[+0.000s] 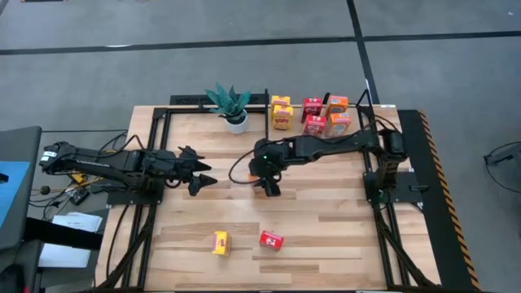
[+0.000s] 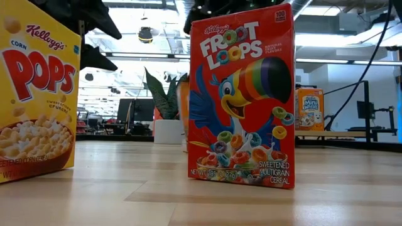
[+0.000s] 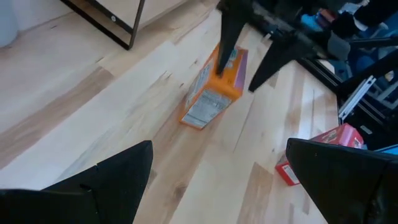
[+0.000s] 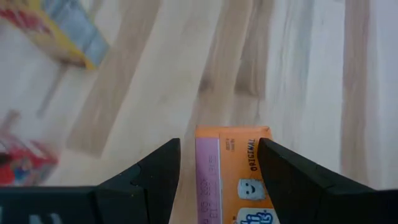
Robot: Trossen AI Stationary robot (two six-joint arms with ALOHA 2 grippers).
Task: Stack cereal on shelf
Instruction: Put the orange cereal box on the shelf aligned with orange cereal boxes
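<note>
Closest to the low camera, a red Froot Loops cardboard box [image 2: 242,97] and a yellow Corn Pops cardboard box [image 2: 36,91] stand upright on the light wood counter [image 1: 326,228], well apart; the yellow one is cut off at the picture's edge. From above they are the two small boxes near the front edge, yellow [image 1: 221,242] left of red [image 1: 271,240].

Farther in, mid-counter, the right claw [image 1: 267,185] sits over a small orange cardboard box [image 4: 233,171], one dark finger [image 4: 155,171] on each side. The fingers are partly open, and the left wrist view shows the box [image 3: 214,90] tilted on the wood between them. From above, the arm hides most of that box.

Left of it, apart, the left claw [image 1: 203,175] hangs with its fingers spread wide and nothing between them.

Farthest back, the black-framed wooden shelf [image 1: 321,102] holds yellow, red and orange boxes [image 1: 313,115], beside a potted green plant [image 1: 231,106]. Their exact count is hard to make out.
</note>
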